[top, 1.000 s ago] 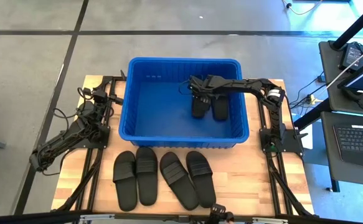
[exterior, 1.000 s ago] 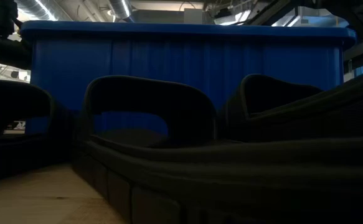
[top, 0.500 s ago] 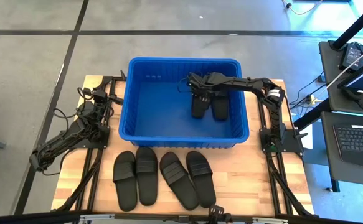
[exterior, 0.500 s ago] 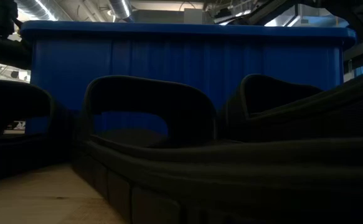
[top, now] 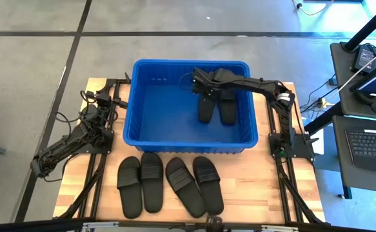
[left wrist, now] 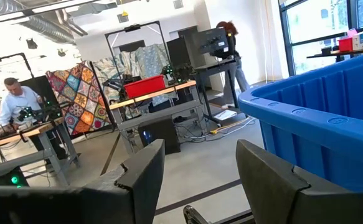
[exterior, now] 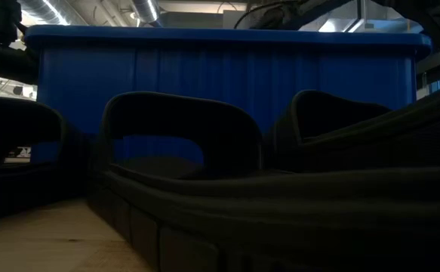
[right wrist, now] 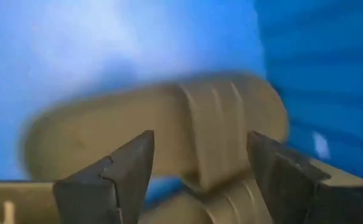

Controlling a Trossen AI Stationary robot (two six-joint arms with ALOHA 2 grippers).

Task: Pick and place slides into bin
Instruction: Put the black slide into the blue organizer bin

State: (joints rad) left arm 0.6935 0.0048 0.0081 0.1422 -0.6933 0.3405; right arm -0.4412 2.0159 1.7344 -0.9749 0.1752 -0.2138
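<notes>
Hovering in the bin (top: 175, 103) — right gripper (right wrist: 197, 168), fingers spread, over two slides (top: 215, 106) apparently lying side by side; four slides (top: 168, 183) resting on the table (top: 265, 193) — left gripper (left wrist: 197, 180) parked beside, fingers apart

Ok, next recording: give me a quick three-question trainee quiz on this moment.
1. How many matte black slide sandals lie on the wooden table outside the bright blue plastic bin?
2. True or false: the right hand is over the bin with open fingers.
3. Where is the left hand? A) inside the bin B) beside the bin's left wall C) over the table sandals

Key: 1. Four. 2. True. 3. B.
</notes>
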